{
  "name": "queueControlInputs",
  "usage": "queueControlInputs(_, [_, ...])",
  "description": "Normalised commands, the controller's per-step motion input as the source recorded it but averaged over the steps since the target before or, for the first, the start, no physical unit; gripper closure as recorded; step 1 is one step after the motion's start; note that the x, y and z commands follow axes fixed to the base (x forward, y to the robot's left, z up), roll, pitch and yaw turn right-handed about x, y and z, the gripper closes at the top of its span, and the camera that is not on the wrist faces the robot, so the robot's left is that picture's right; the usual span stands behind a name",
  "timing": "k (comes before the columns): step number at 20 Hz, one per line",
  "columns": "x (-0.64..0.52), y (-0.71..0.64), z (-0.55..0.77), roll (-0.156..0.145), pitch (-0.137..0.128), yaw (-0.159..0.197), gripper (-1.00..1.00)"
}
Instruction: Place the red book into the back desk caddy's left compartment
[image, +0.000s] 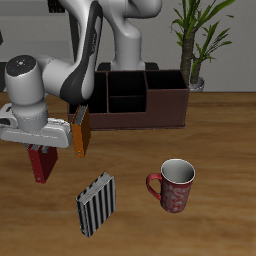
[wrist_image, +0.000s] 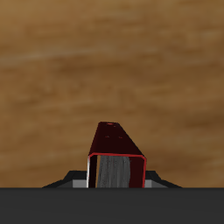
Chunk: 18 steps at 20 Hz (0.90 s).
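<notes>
Gripper (image: 42, 150) closed on red book (image: 40, 163), apparently clear of the table, well in front of the caddy (image: 140, 108).

The red book (image: 40, 163) stands upright between the jaws of the gripper (image: 41, 152). Behind them sits the back desk caddy (image: 135, 98); the orange-brown book (image: 79, 133) stands just beside, the striped book (image: 96, 203) nearer the table's front edge.

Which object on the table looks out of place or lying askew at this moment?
The black-and-white striped book stands upright and skewed to the table's edges, near the front, beside the red mug. The orange-brown book stands upright by the back desk caddy. The red book hangs in the gripper. Nothing looks spilled or damaged.
</notes>
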Motion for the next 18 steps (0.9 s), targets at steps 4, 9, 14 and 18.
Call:
queueControlInputs(4, [-0.01, 0.04, 0.1, 0.017, -0.008, -0.048, 1.0])
queueControlInputs(9, [-0.04, 0.02, 0.32, -0.011, -0.03, 0.007, 1.0])
queueControlInputs(14, [-0.23, -0.01, 0.99, -0.047, -0.099, 0.051, 1.0])
queueControlInputs(18, [-0.32, -0.04, 0.99, -0.067, -0.067, 0.027, 1.0])
